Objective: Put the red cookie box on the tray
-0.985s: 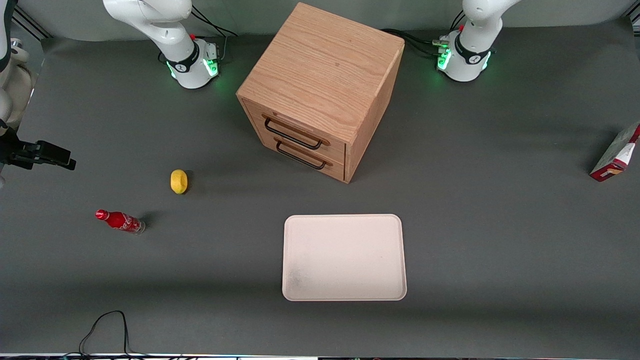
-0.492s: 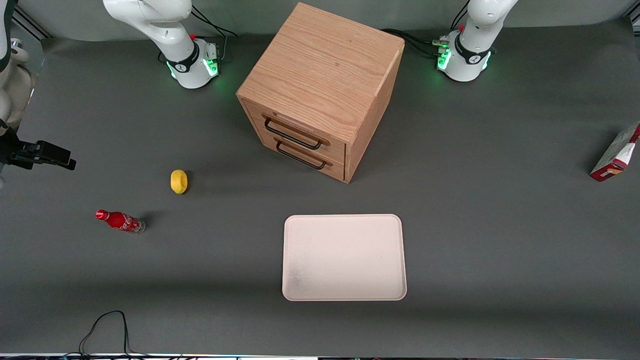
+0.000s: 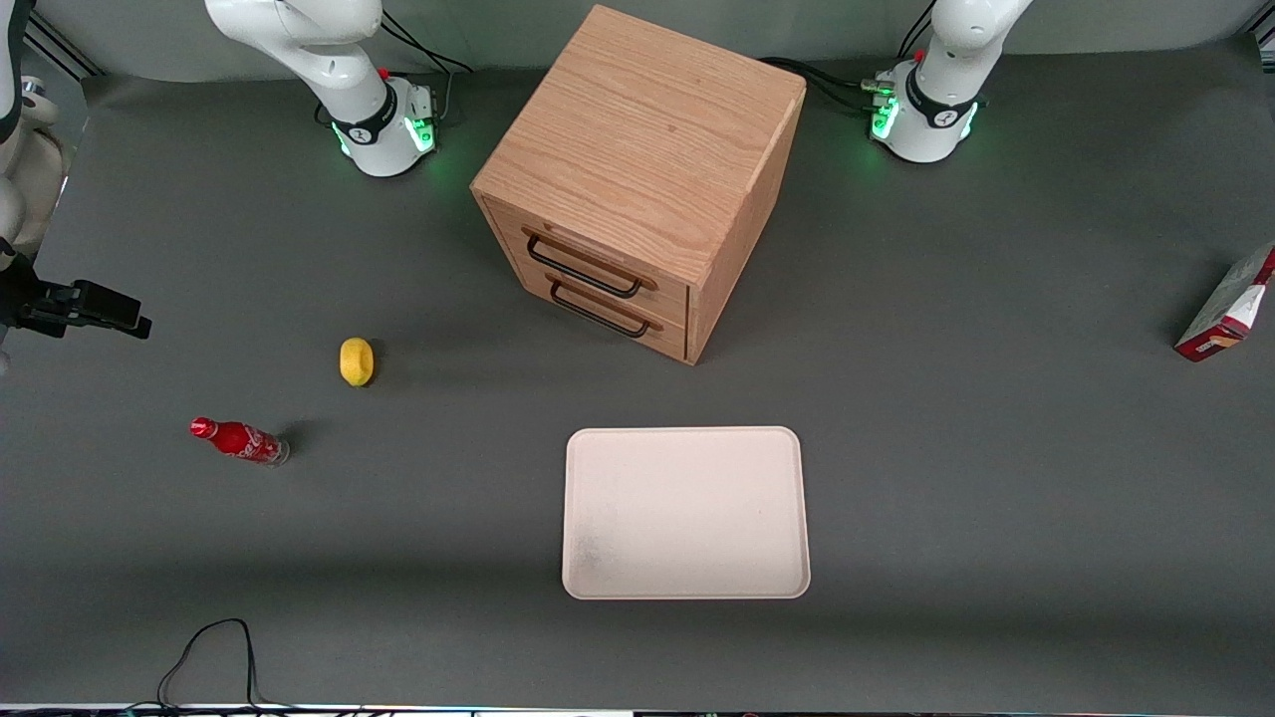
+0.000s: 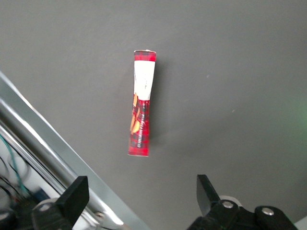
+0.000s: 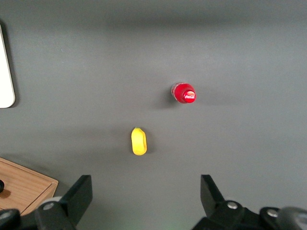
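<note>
The red cookie box (image 3: 1227, 306) stands on edge at the working arm's end of the table (well apart from the tray (image 3: 685, 514)). The gripper (image 4: 141, 199) hangs above it, fingers spread, holding nothing.

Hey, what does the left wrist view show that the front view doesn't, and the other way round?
Only the left wrist view shows the gripper, open above the table, and the red cookie box's narrow top edge. Of the two, only the front view shows the tray, wooden drawer cabinet, lemon and red soda bottle. Both show the box on the grey table, toward the working arm's end.
</note>
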Controlling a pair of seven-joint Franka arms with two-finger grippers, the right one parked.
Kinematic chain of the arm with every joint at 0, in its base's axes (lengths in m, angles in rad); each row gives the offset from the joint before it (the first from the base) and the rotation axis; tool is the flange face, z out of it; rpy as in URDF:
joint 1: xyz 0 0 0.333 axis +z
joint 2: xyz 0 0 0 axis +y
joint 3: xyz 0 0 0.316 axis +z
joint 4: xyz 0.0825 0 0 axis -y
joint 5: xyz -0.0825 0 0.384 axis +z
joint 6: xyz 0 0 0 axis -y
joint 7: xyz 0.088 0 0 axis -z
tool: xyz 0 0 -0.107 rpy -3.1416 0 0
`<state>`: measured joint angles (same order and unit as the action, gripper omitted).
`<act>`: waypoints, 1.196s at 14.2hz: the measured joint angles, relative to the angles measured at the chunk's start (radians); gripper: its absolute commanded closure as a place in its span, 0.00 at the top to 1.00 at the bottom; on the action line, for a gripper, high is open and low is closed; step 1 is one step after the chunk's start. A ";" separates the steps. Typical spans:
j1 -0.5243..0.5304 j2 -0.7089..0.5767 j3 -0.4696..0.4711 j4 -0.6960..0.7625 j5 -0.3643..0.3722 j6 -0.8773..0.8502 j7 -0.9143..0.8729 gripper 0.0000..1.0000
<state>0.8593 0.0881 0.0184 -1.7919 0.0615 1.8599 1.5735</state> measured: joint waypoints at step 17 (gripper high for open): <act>0.038 0.202 0.008 -0.281 -0.102 0.453 0.233 1.00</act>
<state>0.8976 0.2902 0.0260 -2.0728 -0.0407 2.3125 1.8064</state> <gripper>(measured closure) 0.000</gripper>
